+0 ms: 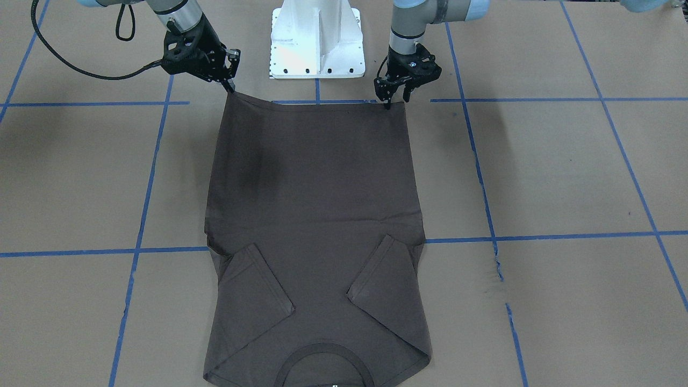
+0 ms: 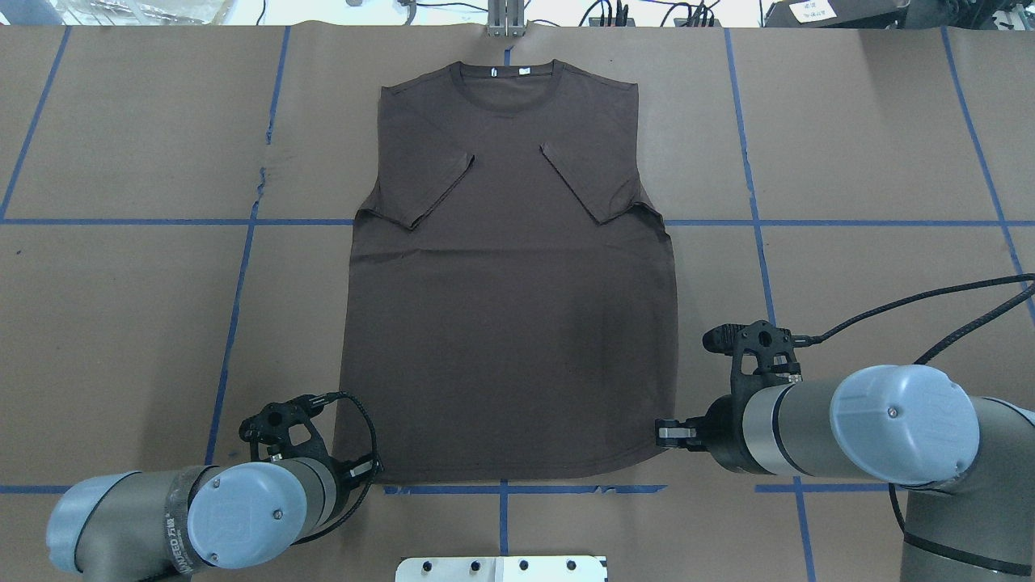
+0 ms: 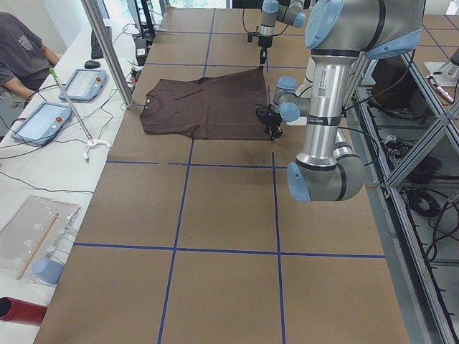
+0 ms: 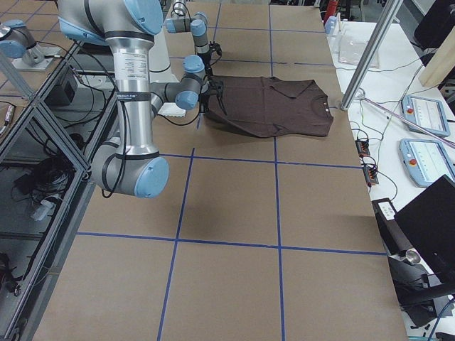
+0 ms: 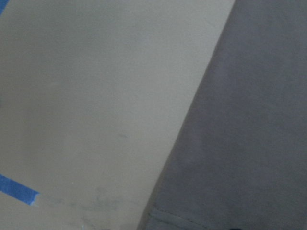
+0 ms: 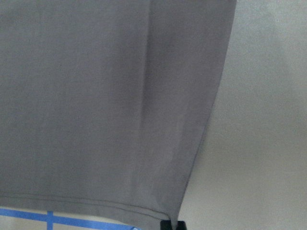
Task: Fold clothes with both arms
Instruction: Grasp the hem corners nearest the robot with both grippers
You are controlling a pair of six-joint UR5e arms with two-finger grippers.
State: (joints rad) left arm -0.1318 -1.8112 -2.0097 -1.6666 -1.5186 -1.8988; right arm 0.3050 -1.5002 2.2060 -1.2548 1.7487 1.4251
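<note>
One dark grey-brown T-shirt lies flat at the middle of the table. Its collar is at the end far from the robot and its hem nearest it, with both sleeves turned in over the chest. The right gripper sits at the hem's right corner and looks clenched on it, the cloth drawn up to a small peak there. The left gripper stands at the left corner with its fingers seemingly parted, one tip touching the hem and nothing grasped.

The step in hand looks to be taking both hem corners, to carry the hem over toward the collar. To do it well, the left pinch should catch the cloth right at the corner. The left arm and right arm should then rise and travel together, level, keeping the hem taut so the fold lands square.

Counted: one shirt, two folded sleeves, two arms, two grippers, and one white pedestal base between them.
</note>
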